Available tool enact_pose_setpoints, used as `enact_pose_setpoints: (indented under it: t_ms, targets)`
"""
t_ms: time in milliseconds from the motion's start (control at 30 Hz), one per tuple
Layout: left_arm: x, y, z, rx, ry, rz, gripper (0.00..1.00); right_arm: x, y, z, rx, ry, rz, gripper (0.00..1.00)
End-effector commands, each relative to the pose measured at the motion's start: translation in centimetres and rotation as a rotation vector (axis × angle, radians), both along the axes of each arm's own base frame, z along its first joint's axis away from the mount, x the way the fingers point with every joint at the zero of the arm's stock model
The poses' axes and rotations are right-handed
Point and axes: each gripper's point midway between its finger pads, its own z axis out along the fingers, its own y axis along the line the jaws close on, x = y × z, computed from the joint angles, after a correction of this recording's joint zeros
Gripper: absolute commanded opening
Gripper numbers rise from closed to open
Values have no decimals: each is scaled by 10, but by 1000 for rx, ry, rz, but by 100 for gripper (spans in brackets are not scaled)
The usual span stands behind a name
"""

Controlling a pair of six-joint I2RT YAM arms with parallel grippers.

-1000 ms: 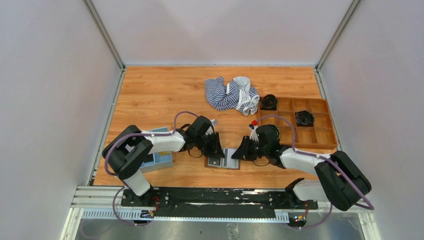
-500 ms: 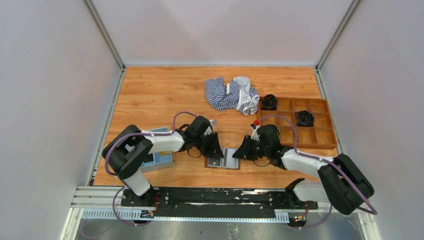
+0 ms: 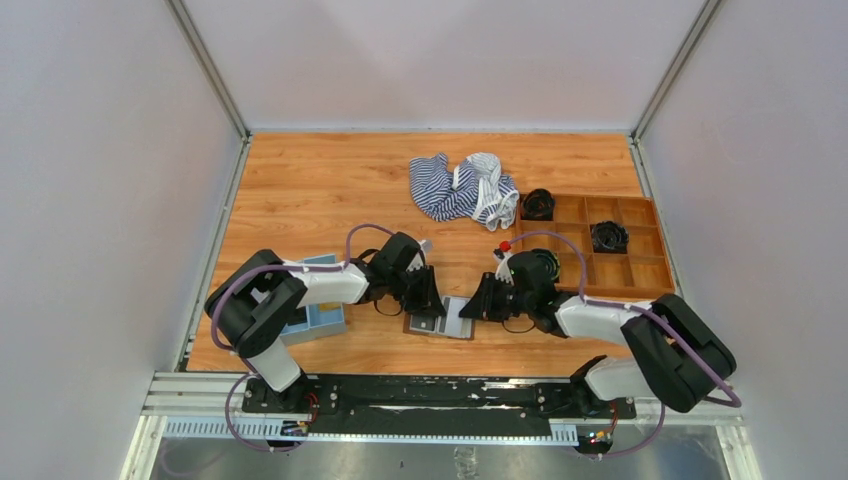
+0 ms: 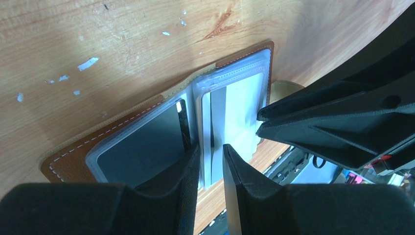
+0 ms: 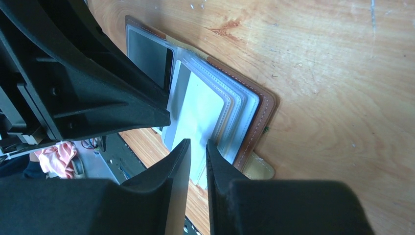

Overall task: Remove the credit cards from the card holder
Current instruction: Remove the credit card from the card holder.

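Observation:
The brown card holder [image 3: 455,322] lies open on the table between both arms, its pale clear pockets facing up. In the left wrist view its leather edge [image 4: 63,159] frames a dark rectangle in the left pocket [image 4: 142,142]. A greyish credit card [image 4: 219,112] sticks out of a middle pocket leaf. My left gripper [image 4: 211,154] is closing on that card's edge. In the right wrist view the same card [image 5: 178,93] lies beside the left fingers. My right gripper [image 5: 198,147] is slightly open around a clear pocket leaf of the card holder [image 5: 259,117]. No yellowish card shows.
A light-blue tray [image 3: 320,312] sits by the left arm. A striped cloth [image 3: 460,188] lies at the back. A brown compartment box [image 3: 625,270] with black items [image 3: 607,236] stands at the right. The table's front rail runs just below the card holder.
The card holder and the right gripper have shifted slightly to the left. The left jaws have narrowed onto the card.

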Motion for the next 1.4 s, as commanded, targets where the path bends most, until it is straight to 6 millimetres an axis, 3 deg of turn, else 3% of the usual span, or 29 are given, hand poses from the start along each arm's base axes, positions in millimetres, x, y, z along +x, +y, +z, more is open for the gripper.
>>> enact_pose_setpoints:
  t_ms: [0,133,500,1033,1367]
  targets:
    - [-2,6,-11,15,21,1,29,-6,7,-2,14,14,33,22]
    - [-2,6,-14,13,31,-2,27,-6,12,0,37,13,41,22]
    - [-1,12,-13,5,22,6,0,-9,5,-17,-14,48,22,21]
    - [-3,34,-12,-14,19,12,0,-15,-6,-43,-77,100,-5,18]
    - [-9,39,-19,-13,40,-16,0,-17,-9,-50,-92,113,-15,17]
